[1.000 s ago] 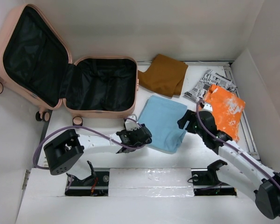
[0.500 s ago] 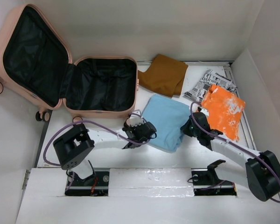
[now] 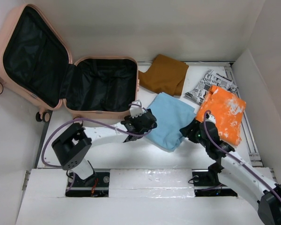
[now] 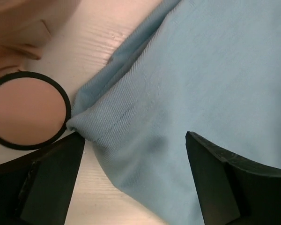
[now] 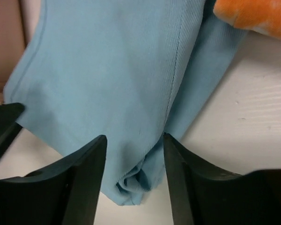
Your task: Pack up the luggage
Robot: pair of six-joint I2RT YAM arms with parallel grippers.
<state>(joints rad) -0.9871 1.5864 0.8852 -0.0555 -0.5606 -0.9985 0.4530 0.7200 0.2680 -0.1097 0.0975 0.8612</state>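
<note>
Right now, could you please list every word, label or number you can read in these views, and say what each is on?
No text can be quoted.
The black-and-white printed item: letter-like print, too small and blurred to read.
The luggage, blue cloth, brown cloth and orange item: no text visible.

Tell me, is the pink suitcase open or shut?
Open. The pink suitcase lies with its lid back, black lining showing in both halves.

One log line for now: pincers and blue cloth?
luggage: open | blue cloth: outside, right of it | left pincer: open, straddling cloth's left edge | right pincer: astride cloth's right corner, grip unclear
</note>
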